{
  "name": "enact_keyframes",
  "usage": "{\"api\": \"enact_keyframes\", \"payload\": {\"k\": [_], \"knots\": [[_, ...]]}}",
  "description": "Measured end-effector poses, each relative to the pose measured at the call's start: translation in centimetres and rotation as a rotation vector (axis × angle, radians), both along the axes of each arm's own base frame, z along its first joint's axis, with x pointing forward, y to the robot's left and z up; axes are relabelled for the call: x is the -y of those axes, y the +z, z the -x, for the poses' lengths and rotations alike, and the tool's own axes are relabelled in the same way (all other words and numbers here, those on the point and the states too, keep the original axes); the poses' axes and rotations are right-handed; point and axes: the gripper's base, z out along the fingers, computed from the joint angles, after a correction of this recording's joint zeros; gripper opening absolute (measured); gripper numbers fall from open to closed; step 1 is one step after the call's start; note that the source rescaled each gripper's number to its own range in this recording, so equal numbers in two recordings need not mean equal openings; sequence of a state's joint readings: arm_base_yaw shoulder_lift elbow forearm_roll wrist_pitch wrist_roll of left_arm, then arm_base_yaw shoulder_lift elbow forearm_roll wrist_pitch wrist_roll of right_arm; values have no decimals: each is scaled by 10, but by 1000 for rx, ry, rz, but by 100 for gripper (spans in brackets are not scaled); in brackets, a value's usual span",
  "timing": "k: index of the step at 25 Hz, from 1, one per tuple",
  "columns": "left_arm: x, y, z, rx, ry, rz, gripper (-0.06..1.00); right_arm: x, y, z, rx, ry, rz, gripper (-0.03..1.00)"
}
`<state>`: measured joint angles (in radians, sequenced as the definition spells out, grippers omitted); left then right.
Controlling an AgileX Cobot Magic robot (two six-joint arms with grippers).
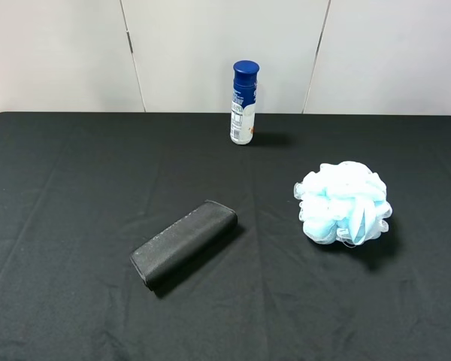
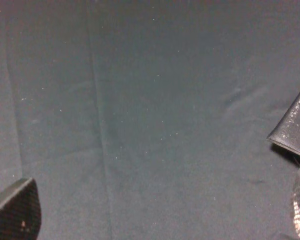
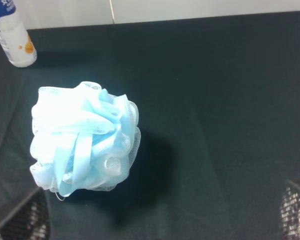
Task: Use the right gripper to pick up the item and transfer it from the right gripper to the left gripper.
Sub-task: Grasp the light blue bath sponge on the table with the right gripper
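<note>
Your right gripper point(image 3: 160, 217) has its fingers spread wide, one tip at each lower corner of its wrist view. The bath pouf point(image 3: 85, 137) sits on the black table point(image 1: 60, 188) just ahead of it, closer to one finger and touching neither. Your left gripper point(image 2: 157, 210) is likewise spread, over bare cloth, with a corner of the black case point(image 2: 295, 132) near one finger. Seen from the high camera, the pouf lies on the table's right half. The case lies diagonally near the middle and the bottle point(image 1: 243, 103) stands upright at the far edge.

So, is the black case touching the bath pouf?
No, the black case lies apart from the bath pouf, a clear gap between them.
</note>
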<state>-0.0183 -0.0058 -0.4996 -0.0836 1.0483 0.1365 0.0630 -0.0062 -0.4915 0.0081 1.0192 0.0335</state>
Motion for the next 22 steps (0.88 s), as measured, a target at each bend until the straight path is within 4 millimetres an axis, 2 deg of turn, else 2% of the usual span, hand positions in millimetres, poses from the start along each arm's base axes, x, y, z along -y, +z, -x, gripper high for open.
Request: {"api": "enact_keyframes", "payload": {"k": [22], "knots": [[0,0,0,0,0,0,100,0,0,0,0,0,0,100]]}}
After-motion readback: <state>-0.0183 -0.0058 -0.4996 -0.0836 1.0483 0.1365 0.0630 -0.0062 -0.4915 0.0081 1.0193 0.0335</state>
